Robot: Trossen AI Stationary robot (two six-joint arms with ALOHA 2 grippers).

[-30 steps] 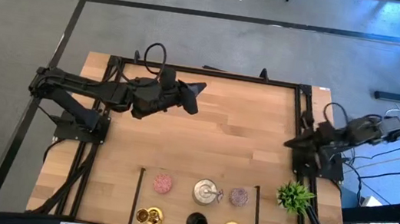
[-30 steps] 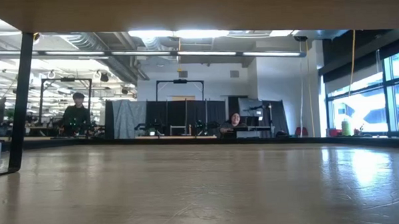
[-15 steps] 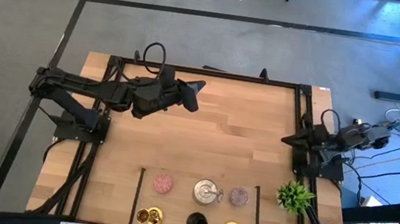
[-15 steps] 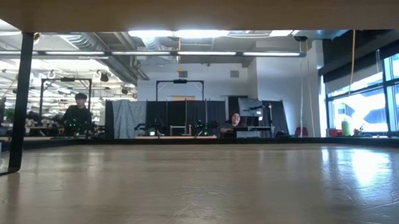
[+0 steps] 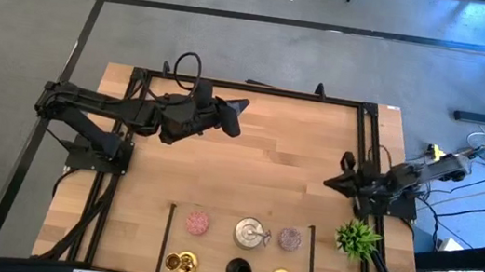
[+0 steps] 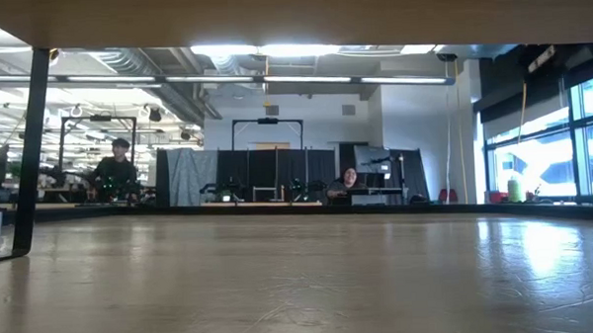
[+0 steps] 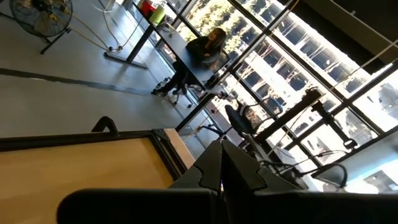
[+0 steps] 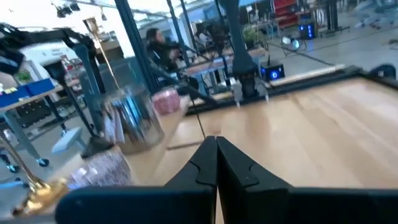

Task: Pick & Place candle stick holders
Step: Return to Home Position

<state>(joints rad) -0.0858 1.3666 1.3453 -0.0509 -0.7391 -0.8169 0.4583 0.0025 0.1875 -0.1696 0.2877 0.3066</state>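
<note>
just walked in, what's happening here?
Nothing is being handled. A shelf at one edge of the table holds a pink holder, silver holder and mauve holder in one row, a black holder between gold holders in the other. The left gripper hangs shut over the table's left half; the right gripper, also shut, is by the right edge, near the green plant.

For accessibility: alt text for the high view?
Candle stick holders stand in two rows at the table's bottom edge beside a green plant. Left gripper, shut and empty, hangs over its upper left; right gripper, likewise, at its right edge.
</note>
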